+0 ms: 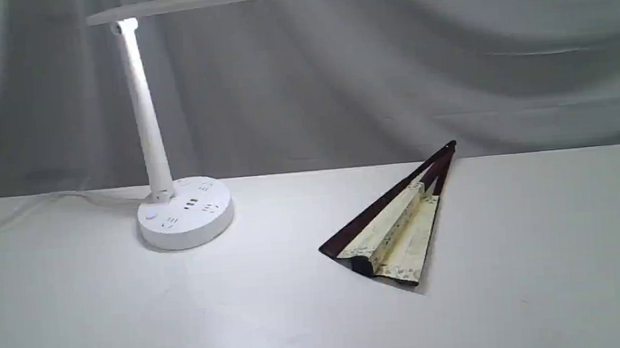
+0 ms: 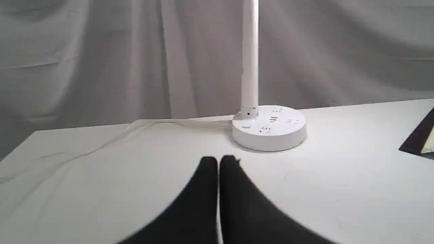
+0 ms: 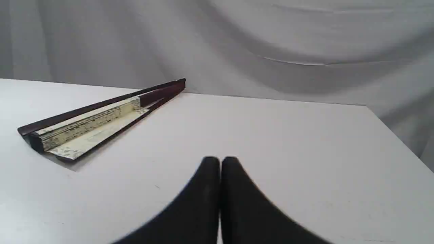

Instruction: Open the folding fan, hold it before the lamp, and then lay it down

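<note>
Left tool (image 2: 218,158), right tool (image 3: 220,158) pinched together, empty; folding fan (image 1: 396,233) part-open on table (image 1: 298,317), apart from lamp (image 1: 184,213).

Soft, even and fairly bright light filled all three views, with no hard glare on the table (image 1: 298,317). The top of the lamp (image 1: 145,125) stem glowed near white just under the head, and in the left wrist view the stem was washed out. Shadows were faint. A pale one hugged the lamp's base, and a thin darker one lay under the fan (image 1: 396,233) along its near edge. The curtain (image 1: 443,50) showed as grey folds, soft and a little smeared. Every picture was slightly fuzzy, with fine detail lost. The left gripper (image 2: 219,159) and right gripper (image 3: 221,160) were flat black shapes, clearer at the tips and blurred toward the frame edge.
</note>
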`<state>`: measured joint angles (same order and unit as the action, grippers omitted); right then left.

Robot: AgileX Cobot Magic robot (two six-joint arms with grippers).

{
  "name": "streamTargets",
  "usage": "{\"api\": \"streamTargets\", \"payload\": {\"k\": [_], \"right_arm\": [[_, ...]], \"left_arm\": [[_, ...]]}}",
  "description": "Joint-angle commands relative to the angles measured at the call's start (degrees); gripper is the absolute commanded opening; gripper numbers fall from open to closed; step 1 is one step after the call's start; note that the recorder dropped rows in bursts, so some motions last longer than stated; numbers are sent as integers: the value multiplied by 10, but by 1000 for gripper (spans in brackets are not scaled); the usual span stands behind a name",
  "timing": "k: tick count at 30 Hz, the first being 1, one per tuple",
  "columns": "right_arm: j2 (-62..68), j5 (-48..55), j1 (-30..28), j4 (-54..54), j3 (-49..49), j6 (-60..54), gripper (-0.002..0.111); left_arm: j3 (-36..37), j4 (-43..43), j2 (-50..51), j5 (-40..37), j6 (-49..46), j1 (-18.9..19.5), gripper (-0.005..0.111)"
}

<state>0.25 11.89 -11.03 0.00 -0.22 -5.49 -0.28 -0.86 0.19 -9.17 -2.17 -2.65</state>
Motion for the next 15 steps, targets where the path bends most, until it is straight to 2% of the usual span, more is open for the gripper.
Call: {"api": "streamTargets", "payload": {"k": [1,10,15], "right_arm": [[-3,-12,-4,4,2,-1,0],[-3,-26,-4,4,2,-1,0],[-3,-55,-4,9,2,-1,0]], "left_arm": [[3,4,-2,3,3,-2,0],[3,3,-2,3,6,-2,0],[3,31,-2,47,6,-2,0]]}}
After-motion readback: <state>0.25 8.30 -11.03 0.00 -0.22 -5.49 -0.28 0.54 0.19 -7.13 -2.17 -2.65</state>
